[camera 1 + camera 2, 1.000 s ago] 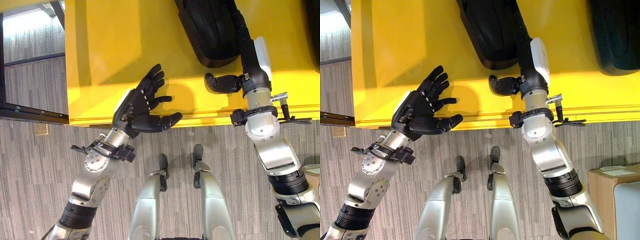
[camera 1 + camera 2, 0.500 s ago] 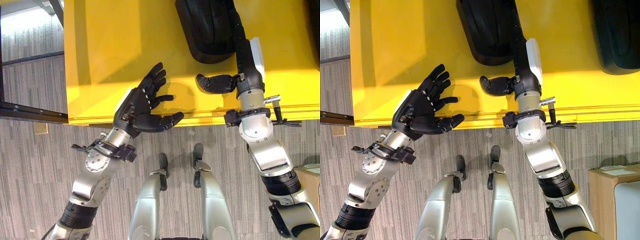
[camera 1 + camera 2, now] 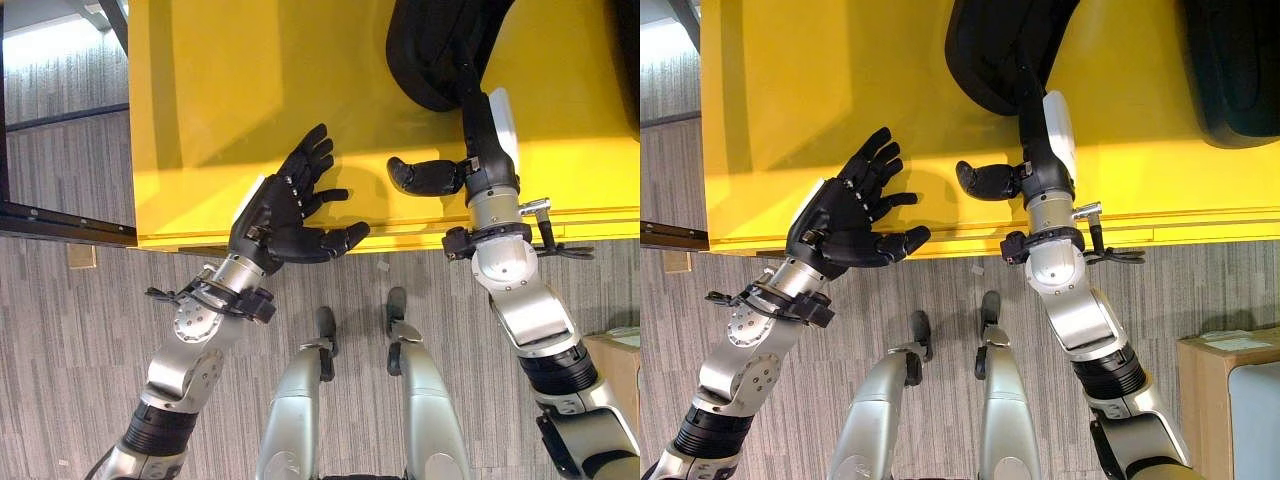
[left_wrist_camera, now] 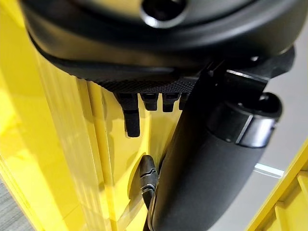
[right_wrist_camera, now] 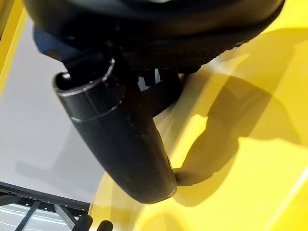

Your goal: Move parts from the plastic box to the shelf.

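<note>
Yellow shelf [image 3: 220,90]: left hand [image 3: 285,212] hovers above its near edge, fingers spread; right hand [image 3: 478,150] reaches under a black part [image 3: 435,50], fingers extended.

Bright yellow box [image 3: 220,90], black parts [image 3: 1005,50] (one more, far right), grey striped carpet [image 3: 70,330].

Grey striped carpet floor [image 3: 80,330]; brown cardboard carton [image 3: 1225,400] at right edge; dark metal frame bar [image 3: 60,225] at left.
</note>
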Controlling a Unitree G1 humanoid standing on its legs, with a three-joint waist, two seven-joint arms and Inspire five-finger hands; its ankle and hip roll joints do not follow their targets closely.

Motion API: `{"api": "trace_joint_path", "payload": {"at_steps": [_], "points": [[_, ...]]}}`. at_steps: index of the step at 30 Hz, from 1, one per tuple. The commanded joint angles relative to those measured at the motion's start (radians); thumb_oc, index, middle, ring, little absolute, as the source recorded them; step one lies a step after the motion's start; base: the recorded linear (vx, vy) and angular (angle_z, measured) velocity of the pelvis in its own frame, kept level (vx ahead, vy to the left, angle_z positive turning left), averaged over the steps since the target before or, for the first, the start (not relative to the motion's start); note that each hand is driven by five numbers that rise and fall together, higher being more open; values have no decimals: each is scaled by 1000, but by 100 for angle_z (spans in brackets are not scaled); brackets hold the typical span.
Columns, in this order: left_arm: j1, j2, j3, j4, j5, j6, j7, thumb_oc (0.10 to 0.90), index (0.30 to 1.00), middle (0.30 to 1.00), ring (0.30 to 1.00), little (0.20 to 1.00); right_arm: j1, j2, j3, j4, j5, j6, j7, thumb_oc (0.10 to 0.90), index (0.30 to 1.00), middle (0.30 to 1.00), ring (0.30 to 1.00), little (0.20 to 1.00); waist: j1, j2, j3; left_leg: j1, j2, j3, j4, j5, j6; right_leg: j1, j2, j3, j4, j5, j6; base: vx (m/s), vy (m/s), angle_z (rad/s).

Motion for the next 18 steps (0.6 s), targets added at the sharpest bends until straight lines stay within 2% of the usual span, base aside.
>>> {"api": "trace_joint_path", "payload": {"at_steps": [1,13,18], "points": [[67,-7,-39,-79,32,25,-13,900,1000,1000,1000,1000,52,23,29,-53,55,10,21,900,1000,1000,1000,1000,-9,37,-13,22,-20,-36,-113,84,-16,43,30,-2,147,-172,13,0,0,0],[69,-4,-32,-82,26,25,-5,900,1000,1000,1000,1000,58,-4,38,-49,-119,56,90,900,1000,1000,1000,1000,-9,33,-13,23,-19,-36,-110,82,-15,44,30,-4,151,-174,14,0,0,0],[80,4,-13,-88,21,28,-10,900,1000,1000,1000,1000,71,-63,23,-63,-274,81,214,900,1000,1000,1000,1000,-10,25,-13,24,-18,-36,-108,80,-14,47,30,-5,151,-175,17,0,0,0]]}}
